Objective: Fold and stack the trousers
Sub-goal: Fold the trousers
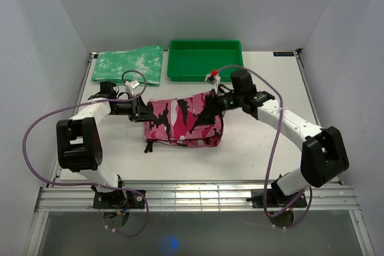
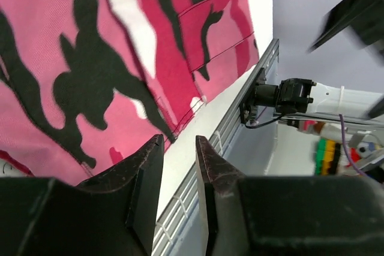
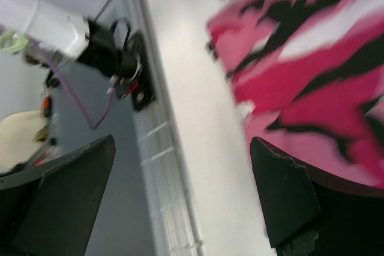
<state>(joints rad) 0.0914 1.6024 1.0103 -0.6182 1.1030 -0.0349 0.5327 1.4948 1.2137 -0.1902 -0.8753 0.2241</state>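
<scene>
— Right claw (image 3: 183,148) stood spread wide, nothing between the fingers, at the right edge of the trousers (image 1: 183,123). My left claw (image 2: 179,142) was parted only a crack. It was empty too, with bare tabletop showing through the gap, just off the cloth's left edge.

— Where did the trousers lie?

— Middle of the table (image 1: 258,148), between my two arms. They were doubled over into a squat pink, white and black camouflage bundle. The near edge was lumpy, and a black cord (image 1: 147,146) trailed out at the near left corner.

— So the folding was done?

— Mostly, by my reckoning, though the bundle could have used a tidy. The stacking was not done. The bundle sat well apart from the folded green-and-white cloth (image 1: 128,65) at the far left, which I judged the likely pile. A green tray (image 1: 205,59) sat just beside that cloth along the far edge.

— Surface and room?

— Plain white tabletop, flat and matte. A slotted metal rail (image 1: 198,197) ran along the near edge, where my bases were bolted. White walls closed in three sides. The light was even and the shadows soft.
</scene>
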